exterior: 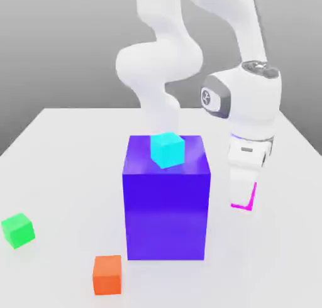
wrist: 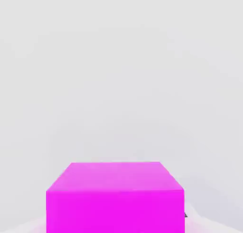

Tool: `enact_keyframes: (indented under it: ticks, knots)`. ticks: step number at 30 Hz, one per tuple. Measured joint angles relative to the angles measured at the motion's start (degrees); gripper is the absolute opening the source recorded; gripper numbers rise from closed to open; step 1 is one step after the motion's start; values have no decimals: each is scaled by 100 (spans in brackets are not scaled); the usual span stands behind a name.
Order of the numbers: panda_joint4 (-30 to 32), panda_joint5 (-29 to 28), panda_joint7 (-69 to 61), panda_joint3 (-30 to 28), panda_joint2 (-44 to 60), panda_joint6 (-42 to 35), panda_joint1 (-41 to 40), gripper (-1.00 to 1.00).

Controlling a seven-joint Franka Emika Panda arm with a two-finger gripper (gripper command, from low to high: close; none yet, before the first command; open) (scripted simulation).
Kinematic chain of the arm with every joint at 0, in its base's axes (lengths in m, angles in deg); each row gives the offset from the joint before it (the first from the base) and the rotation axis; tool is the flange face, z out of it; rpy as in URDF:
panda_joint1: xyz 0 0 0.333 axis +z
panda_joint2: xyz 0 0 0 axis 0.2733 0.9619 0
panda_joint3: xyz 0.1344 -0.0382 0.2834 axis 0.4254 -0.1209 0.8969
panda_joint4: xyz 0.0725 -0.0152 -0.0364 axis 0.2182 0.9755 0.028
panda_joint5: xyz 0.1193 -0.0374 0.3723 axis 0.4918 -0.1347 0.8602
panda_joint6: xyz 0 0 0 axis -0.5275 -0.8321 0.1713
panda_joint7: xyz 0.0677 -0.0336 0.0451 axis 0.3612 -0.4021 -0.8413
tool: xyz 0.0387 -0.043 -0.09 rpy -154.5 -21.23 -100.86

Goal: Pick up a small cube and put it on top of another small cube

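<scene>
One white arm, one hand (exterior: pixel 245 197), pointing down on the exterior view's right of the big block. Hand clamped narrow on the magenta small cube (exterior: pixel 249 200); only a sliver of magenta shows behind the fingers in the exterior view, low at the hand's tip, close above the tabletop (exterior: pixel 63 143); whether it touches the surface, cannot tell. Hand view: same magenta cube (wrist: pixel 115 199), top and one side face visible, pale tabletop beyond.

Counts: one big blue-purple block (exterior: pixel 166 206) standing mid-tabletop; four small cubes total. One cyan cube (exterior: pixel 167 149) sits on top of the block, turned a bit askew. One green cube (exterior: pixel 17 230) on the tabletop at the exterior view's far left. One orange cube (exterior: pixel 107 275) on the tabletop just in front of the block's left corner, apart from it. One magenta, in the hand.
</scene>
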Motion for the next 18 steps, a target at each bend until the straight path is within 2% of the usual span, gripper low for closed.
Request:
enact_keyframes:
  ticks: [12,18]
  knots:
    - [-1038,1037,-282,-668,-9,-1013,-554,-100]
    - [-1674,1534,-494,-1484,198,-1482,-1905,-100]
